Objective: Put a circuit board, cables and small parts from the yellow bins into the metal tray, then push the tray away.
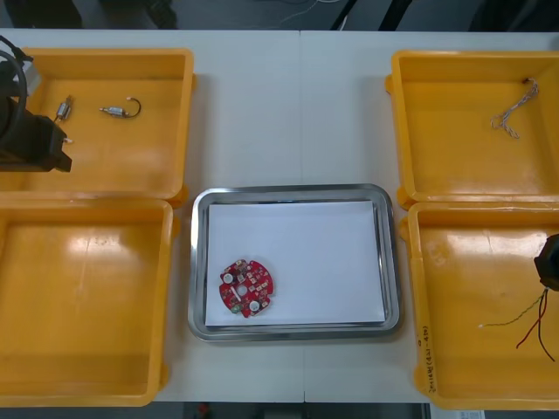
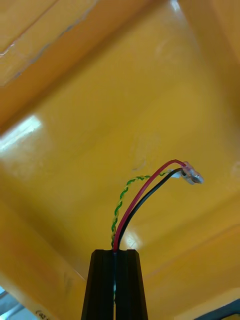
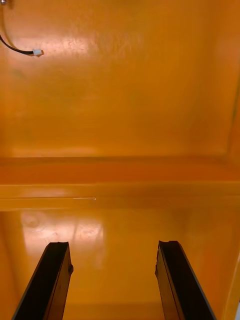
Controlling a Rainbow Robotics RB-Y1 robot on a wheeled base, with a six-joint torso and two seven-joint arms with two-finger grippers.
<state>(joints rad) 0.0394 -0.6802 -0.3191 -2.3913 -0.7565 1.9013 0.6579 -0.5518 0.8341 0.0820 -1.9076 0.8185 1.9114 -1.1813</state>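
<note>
Right end effector (image 1: 546,278) cut at front-view edge; cable (image 2: 137,200) base hidden

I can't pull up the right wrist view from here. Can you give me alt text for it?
The right gripper has its fingers shut on a cable of red, black and twisted yellow-green wires, which arcs away from the fingertips to a small pale connector. Behind it lies the glossy floor of a yellow bin.

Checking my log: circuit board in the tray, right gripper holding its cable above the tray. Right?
Not quite. The right gripper holds the cable above the near right yellow bin, not the tray, as the front view shows. The circuit board does lie in it.
</note>
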